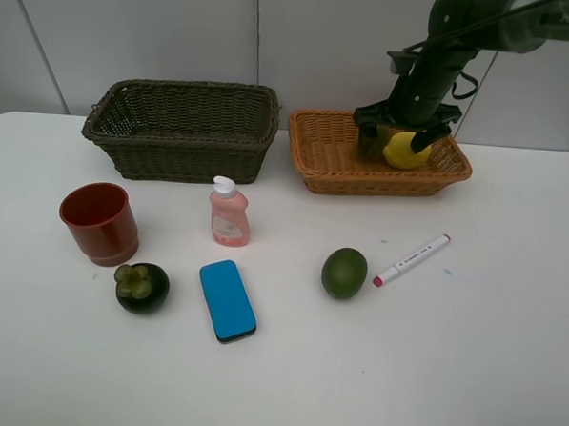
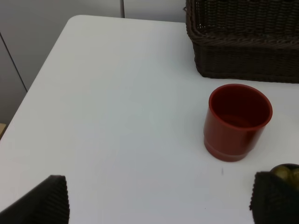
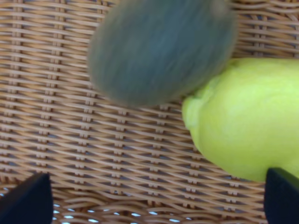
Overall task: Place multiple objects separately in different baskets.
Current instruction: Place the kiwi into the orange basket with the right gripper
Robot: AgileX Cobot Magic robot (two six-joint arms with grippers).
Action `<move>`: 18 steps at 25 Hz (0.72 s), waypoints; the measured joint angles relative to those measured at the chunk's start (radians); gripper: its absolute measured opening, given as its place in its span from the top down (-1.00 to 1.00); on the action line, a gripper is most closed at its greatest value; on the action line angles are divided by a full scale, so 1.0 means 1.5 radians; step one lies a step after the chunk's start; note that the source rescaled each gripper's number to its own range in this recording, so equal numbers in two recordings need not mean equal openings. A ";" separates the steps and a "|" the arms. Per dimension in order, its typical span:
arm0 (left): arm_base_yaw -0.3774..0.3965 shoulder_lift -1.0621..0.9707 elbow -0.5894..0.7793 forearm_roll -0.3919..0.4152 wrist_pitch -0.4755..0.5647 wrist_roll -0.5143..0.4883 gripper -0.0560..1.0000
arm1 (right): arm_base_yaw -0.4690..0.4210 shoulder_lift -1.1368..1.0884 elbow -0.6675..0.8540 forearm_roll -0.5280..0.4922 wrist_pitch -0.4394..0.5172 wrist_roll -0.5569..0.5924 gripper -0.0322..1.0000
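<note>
Hovering low inside the orange basket [image 1: 381,185] at one o'clock on the table [image 1: 448,374], the right gripper [image 1: 398,141] has its jaws spread wide and grips nothing. The wrist view shows both fingertips far apart with bare wicker between them. Just beyond them lies the lemon [image 1: 405,153], and touching it is a brownish kiwi [image 3: 161,49], smeared by blur, which suggests it is dropping or rolling on the weave. The wide stance probably serves to let fruit fall free into this basket rather than carry it. The left gripper [image 2: 161,199] is likewise open and empty, poised above the table edge facing the cup [image 1: 100,222] at nine o'clock, a sensible spot for a next pick. The dark basket [image 1: 178,155] at eleven o'clock looks empty, though its floor is partly hidden. Out on the table wait the mangosteen [image 1: 142,287] at eight o'clock, the block [image 1: 227,301] near seven, the bottle [image 1: 229,215] close to the centre, the lime [image 1: 344,272] at five and the marker [image 1: 411,261] at four. Sorting seems about a quarter done.
</note>
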 joint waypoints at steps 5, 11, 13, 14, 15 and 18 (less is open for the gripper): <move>0.000 0.000 0.000 0.000 0.000 0.000 -1.00 | 0.000 0.000 0.000 0.000 0.000 0.000 -0.99; 0.000 0.000 0.000 0.000 0.000 0.000 -1.00 | 0.001 -0.009 0.000 -0.001 0.009 0.000 -0.99; 0.000 0.000 0.000 0.000 0.000 0.000 -1.00 | 0.002 -0.022 0.000 -0.001 0.024 0.000 -0.99; 0.000 0.000 0.000 0.000 0.000 0.000 -1.00 | 0.003 -0.033 0.000 -0.001 0.034 -0.001 -0.99; 0.000 0.000 0.000 0.000 0.000 0.000 -1.00 | 0.007 -0.045 0.000 -0.001 0.046 -0.001 -0.99; 0.000 0.000 0.000 0.000 0.000 0.000 -1.00 | 0.019 -0.077 0.000 0.000 0.100 -0.001 -0.99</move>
